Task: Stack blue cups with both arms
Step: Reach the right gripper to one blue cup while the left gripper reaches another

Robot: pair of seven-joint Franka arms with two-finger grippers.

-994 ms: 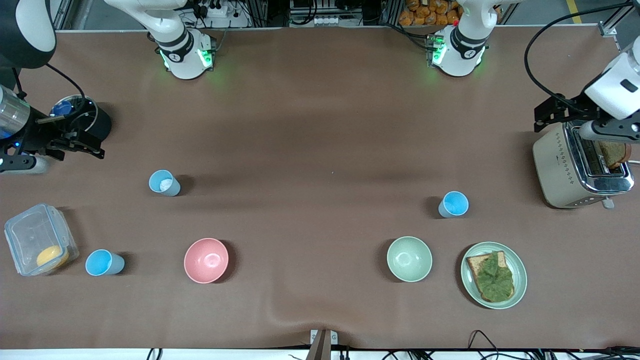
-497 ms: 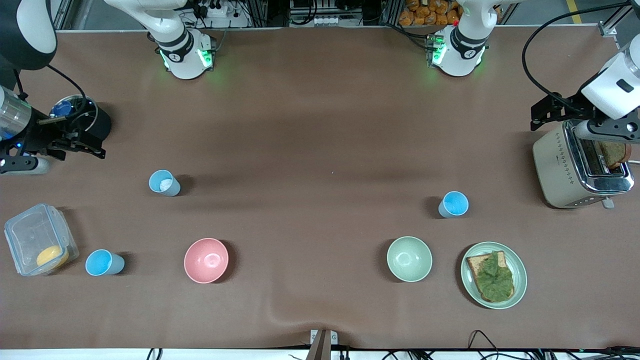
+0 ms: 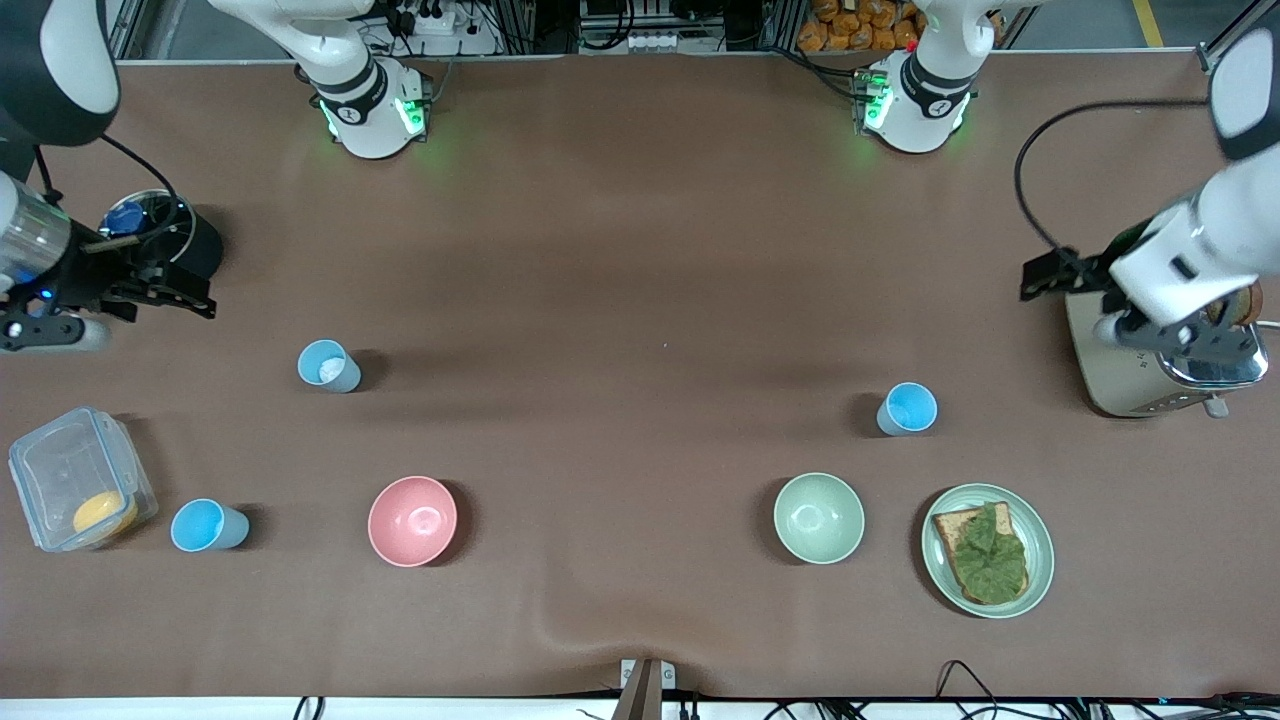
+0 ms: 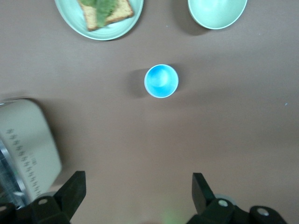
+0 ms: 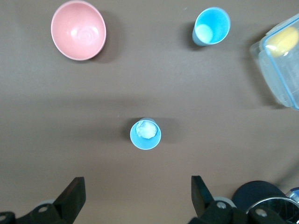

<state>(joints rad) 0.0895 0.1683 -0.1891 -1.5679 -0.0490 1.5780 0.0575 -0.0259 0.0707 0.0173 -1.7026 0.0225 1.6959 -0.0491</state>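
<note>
Since a second ago the left gripper has swung from above the toaster toward the middle of the tabletop; it now hangs at the toaster's edge with its fingers spread wide and empty. The right gripper has hardly moved. It hovers beside the black pot at the right arm's end, fingers also wide and empty.

No cup has shifted. The pale blue cup has something whitish inside and stands upright, nearer to the front camera than the pot. A bright blue cup stands empty beside the clear plastic box, which holds a yellow lump. Another bright blue cup stands between the toaster and the round, smooth green bowl. The pink bowl is empty. The green plate carries toast with a leaf on it.
</note>
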